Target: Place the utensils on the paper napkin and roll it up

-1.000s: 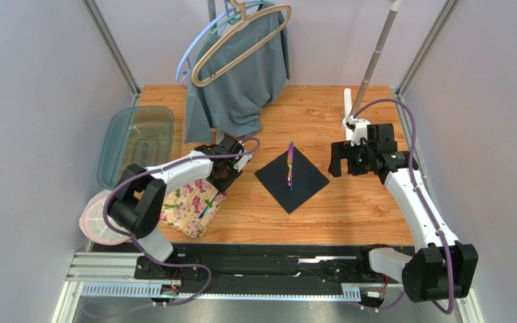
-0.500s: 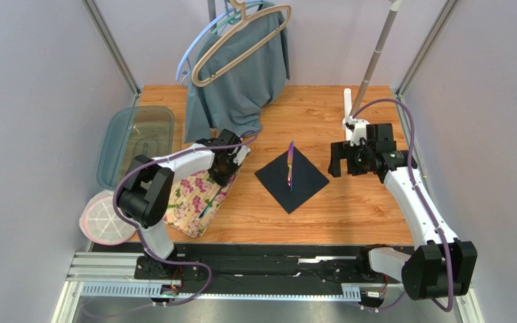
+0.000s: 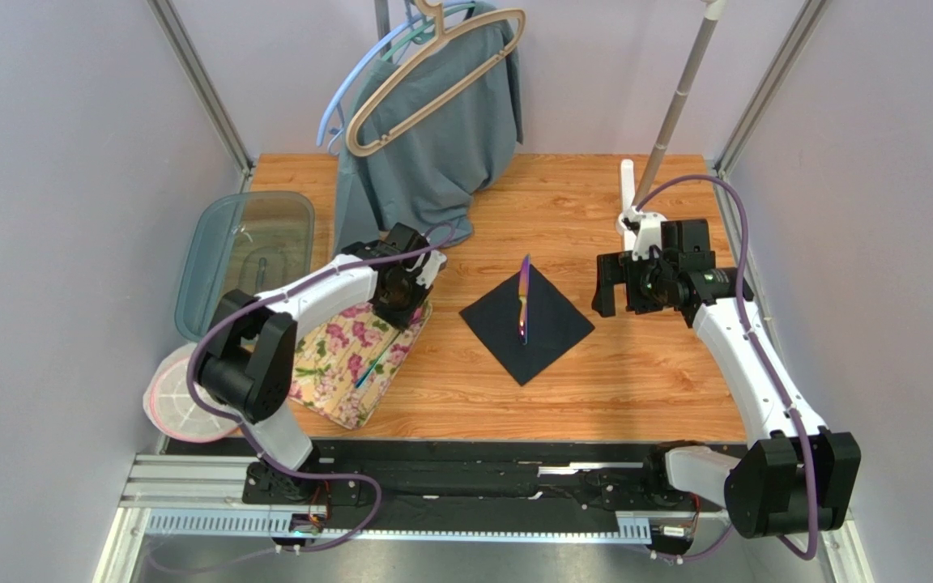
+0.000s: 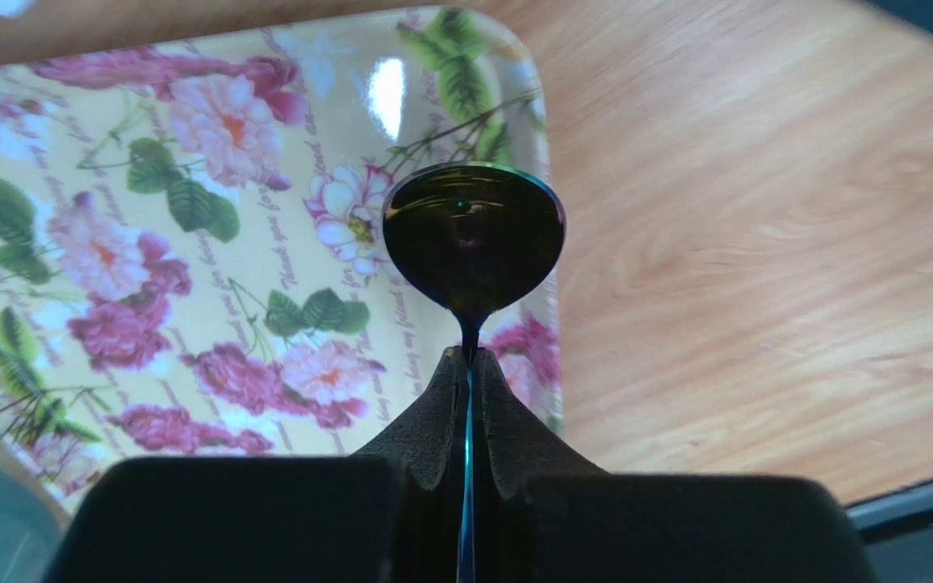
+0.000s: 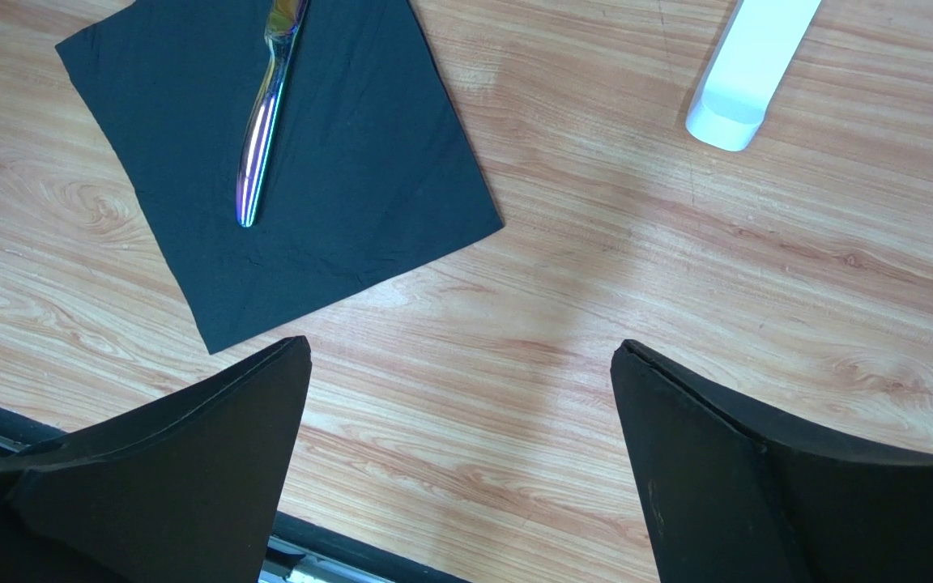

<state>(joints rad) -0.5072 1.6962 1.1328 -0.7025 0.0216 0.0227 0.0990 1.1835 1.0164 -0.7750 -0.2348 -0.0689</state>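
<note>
The wooden worktop (image 3: 630, 389) carries a black napkin (image 3: 547, 338) at centre, a floral mat (image 3: 335, 371) to its left, and seemingly a clear tub (image 3: 246, 255) at its far-left edge.

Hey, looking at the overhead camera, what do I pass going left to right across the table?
Clear plastic container → left gripper, shut on the spoon → paper napkin → right gripper, open.
</note>
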